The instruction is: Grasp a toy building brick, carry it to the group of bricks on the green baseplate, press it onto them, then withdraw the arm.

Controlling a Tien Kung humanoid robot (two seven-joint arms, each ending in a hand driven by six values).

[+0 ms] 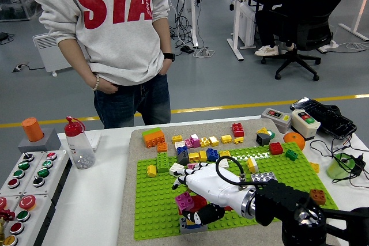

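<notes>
The green baseplate [151,211] lies on a grey mat at the table's middle. On its near left part stands a small group of bricks: a magenta brick [184,201], a red brick [200,203] and a grey-and-blue brick [191,224]. My right hand [193,197], white with a black forearm, reaches in from the lower right and lies over this group. Its fingers [183,179] stretch over the top and its thumb [203,215] curls in below, closed on the red brick. The hand hides much of that brick. No left arm shows.
Loose bricks sit along the mat's far side: an orange-and-green brick [153,137], a tall green brick [163,162], a red brick [237,129]. A bottle [78,144] and button panel [26,174] are left; switch boxes [277,118] and a green cup [340,166] right. A person [115,38] stands behind, hands in pockets.
</notes>
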